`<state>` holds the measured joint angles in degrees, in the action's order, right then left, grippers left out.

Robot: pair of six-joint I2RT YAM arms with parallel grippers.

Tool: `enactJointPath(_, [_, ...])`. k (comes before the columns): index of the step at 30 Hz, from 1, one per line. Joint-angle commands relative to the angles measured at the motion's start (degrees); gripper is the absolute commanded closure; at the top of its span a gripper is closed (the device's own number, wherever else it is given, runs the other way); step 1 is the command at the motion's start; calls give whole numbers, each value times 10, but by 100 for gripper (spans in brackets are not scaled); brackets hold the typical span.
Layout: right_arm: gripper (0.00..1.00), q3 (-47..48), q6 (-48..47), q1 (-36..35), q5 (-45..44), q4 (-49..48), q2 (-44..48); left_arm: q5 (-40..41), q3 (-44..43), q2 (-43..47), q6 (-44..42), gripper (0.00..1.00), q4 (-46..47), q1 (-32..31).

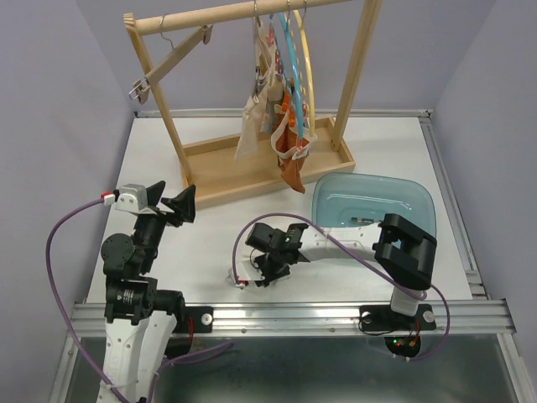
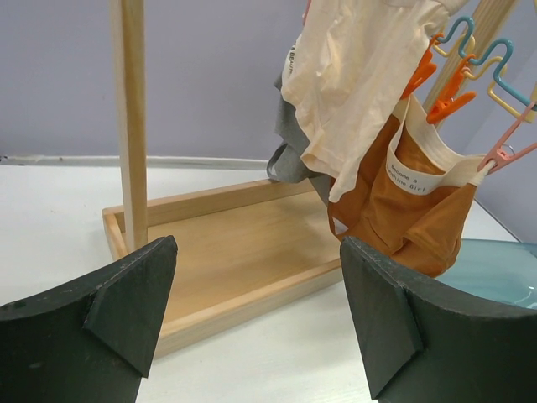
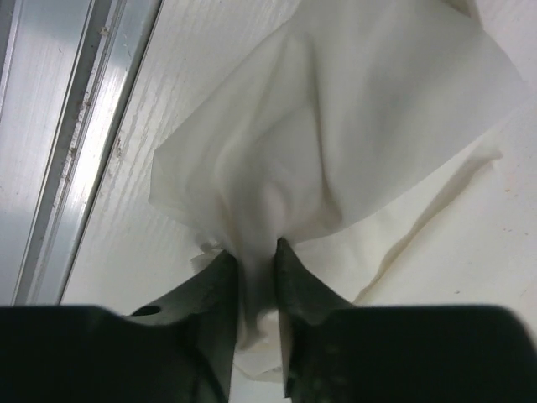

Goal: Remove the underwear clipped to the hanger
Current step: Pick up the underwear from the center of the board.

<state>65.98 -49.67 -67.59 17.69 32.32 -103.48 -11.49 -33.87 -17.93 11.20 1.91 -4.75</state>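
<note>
two arms showed on the white table. the right gripper was down near the front edge, beside the metal rail. its fingers were drawn close and pinched a fold of the white garment. the cloth bunched up between the pads and fanned out beyond them onto the tabletop. from above, that arm reached leftward across the front of the table, and only a small bit of pale cloth showed under its gripper.

the left gripper stood spread wide with nothing between its fingers. it was raised off the table on the left side and pointed at the wooden rack.

the rest of the underwear hung clipped on hangers from the rack's top bar, toward its right end. a beige garment hung in front, with a grey garment behind and below it. an orange-brown garment with a white waistband hung lowest, over the rack's tray base. orange clips bit the top edges of the cloth, and a pink clip sat at the waistband's right corner.

a translucent blue tub sat on the table just right of the tray base, well apart from the white garment.
</note>
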Motion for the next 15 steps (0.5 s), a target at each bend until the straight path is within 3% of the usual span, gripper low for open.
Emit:
enactJointPath(1, [80, -5, 6, -5, 0, -14, 35, 5, 1, 11, -7, 10, 18, 4])
enactJointPath(4, [89, -14, -11, -4, -1, 9, 79, 6, 0, 12, -8, 10, 16, 3])
enactJointPath(9, [90, 34, -66, 32, 43, 132, 128, 5, 0, 16, -8, 10, 15, 3])
enactJointPath(15, [90, 53, -85, 142, 106, 186, 208, 4, 0, 16, -9, 10, 14, 4])
